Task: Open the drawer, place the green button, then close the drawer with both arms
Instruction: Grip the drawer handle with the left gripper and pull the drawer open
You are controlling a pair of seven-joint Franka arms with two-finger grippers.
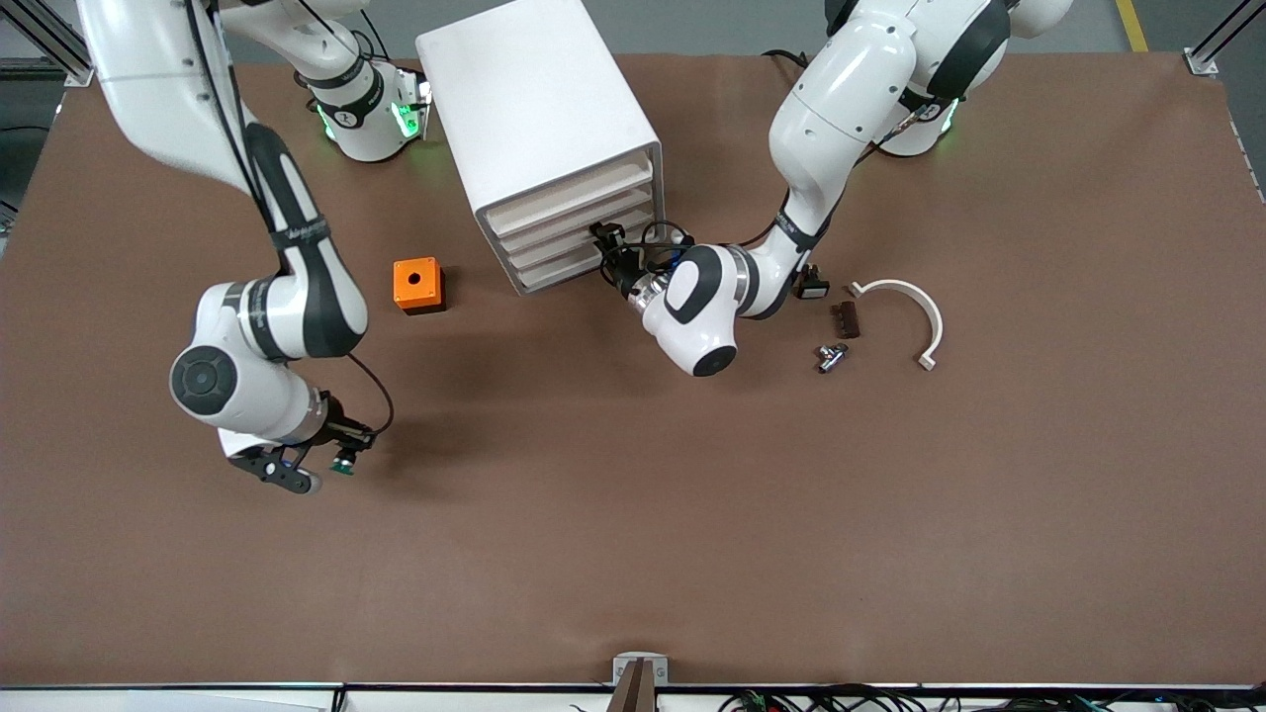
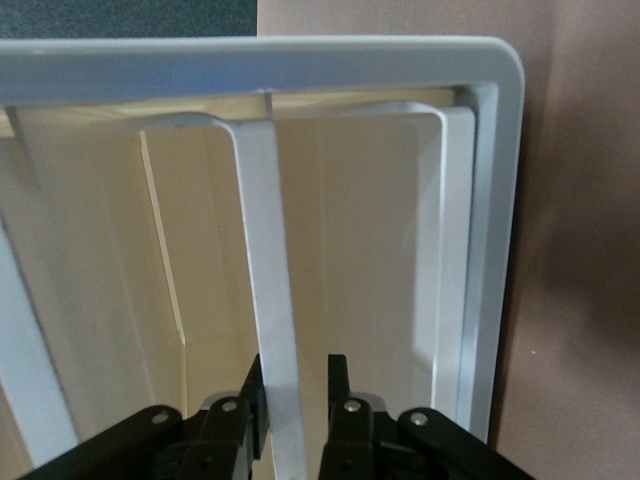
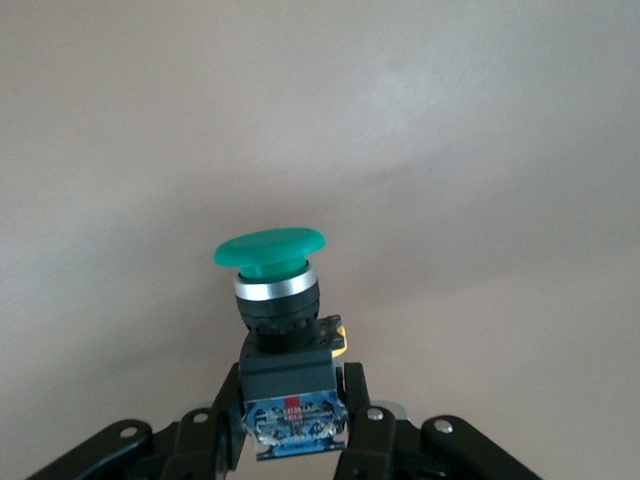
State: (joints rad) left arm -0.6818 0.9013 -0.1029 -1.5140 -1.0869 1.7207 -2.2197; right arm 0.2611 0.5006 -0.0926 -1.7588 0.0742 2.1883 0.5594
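Button (image 3: pixel 272 290) clamped in right gripper (image 3: pixel 290 425), over bare table toward right arm's end, ready for placing. Left gripper (image 2: pixel 297 415) pinches drawer (image 2: pixel 270 280) front lip, set to pull; cabinet (image 1: pixel 539 129) drawers all in.

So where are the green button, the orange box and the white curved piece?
green button (image 3: pixel 270 250): right wrist view, on its green cap.
orange box (image 1: pixel 416 284): front view, on its top face.
white curved piece (image 1: pixel 922 305): front view, on the arc's bend.

My right gripper (image 3: pixel 290 405): matt black plastic fingers on button (image 3: pixel 282 300), glossy green cap, bright metal ring. Drawer (image 2: pixel 270 300) in my left gripper (image 2: pixel 295 400): smooth white plastic. Table (image 1: pixel 633 514): matt brown.
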